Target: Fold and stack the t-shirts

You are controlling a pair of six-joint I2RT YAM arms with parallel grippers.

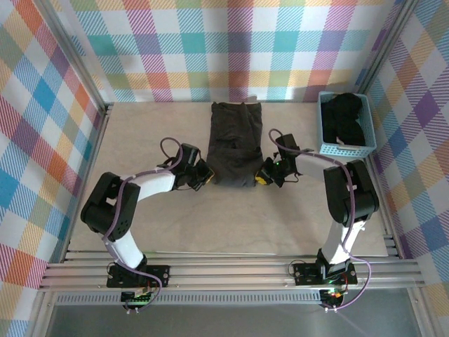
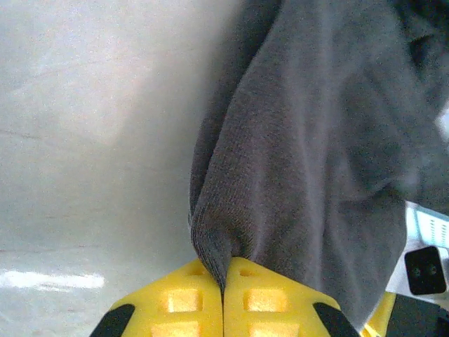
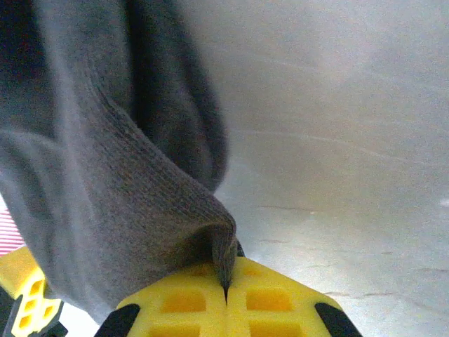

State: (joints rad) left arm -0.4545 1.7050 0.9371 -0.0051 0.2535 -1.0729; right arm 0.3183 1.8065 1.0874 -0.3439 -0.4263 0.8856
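A dark charcoal t-shirt [image 1: 235, 140] lies folded into a long strip at the middle of the table, running from the back wall toward the arms. My left gripper [image 1: 205, 174] is shut on its near left corner; in the left wrist view the cloth [image 2: 302, 154] is pinched between the yellow fingers [image 2: 175, 298]. My right gripper [image 1: 264, 173] is shut on the near right corner, where the grey knit [image 3: 105, 203] bunches into the yellow fingers [image 3: 273, 298]. More dark t-shirts [image 1: 347, 119] lie heaped in the basket.
A light-blue lattice basket [image 1: 345, 149] stands at the back right against the checked wall. Bare beige table [image 1: 140, 126] spreads left of the shirt and in front of the arms [image 1: 231, 217]. Checked walls close in the left, back and right sides.
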